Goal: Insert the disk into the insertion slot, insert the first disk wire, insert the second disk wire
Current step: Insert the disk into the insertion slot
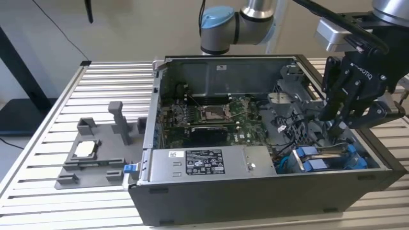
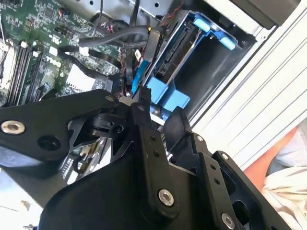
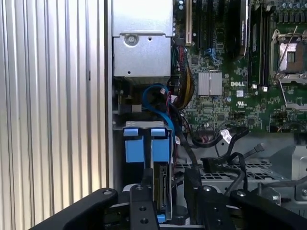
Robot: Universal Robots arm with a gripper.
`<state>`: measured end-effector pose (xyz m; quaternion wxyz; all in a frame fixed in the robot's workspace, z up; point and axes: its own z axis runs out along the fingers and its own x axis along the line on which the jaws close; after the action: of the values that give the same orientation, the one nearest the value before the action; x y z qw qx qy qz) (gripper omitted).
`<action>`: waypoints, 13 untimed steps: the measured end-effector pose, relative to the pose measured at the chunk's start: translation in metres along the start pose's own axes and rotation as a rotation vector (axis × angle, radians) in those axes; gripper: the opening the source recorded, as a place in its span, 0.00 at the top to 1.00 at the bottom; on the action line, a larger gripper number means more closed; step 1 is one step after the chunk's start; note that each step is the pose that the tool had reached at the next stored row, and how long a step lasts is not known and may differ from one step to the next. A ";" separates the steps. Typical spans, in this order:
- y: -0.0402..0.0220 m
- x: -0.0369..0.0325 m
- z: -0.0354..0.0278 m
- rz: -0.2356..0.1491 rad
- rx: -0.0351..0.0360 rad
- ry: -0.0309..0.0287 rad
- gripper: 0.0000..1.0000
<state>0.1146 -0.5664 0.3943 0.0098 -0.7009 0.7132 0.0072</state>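
- My end effector (image 1: 337,125) hangs over the computer case (image 1: 255,201) at its corner on the exterior view's right. Its fingers (image 2: 144,120) are released and spread, grasping nothing.
- The disk (image 3: 161,187) stands on edge inside the insertion slot (image 1: 329,160), with its connector edge exposed toward me.
- Blue carrier tabs (image 3: 144,146) show at the slot's mouth.
- Loose black wires (image 3: 218,139) lie just beside the slot, near the motherboard (image 3: 225,105).
- The case rests on the slatted desk (image 1: 57,201).

The power-supply box's label (image 1: 204,162) (black-and-white) carries print too small to read.
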 end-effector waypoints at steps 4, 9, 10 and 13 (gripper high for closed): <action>0.0003 -0.0039 0.0002 -0.001 0.0512 -0.0012 0.60; 0.0006 -0.0175 0.0007 -0.002 0.0979 -0.0020 0.60; 0.0007 -0.0206 0.0008 -0.003 0.1111 -0.0023 0.60; 0.0008 -0.0286 0.0015 -0.004 0.1481 -0.0020 0.60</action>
<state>0.1142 -0.5377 0.3934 0.0624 -0.6998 0.7102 -0.0449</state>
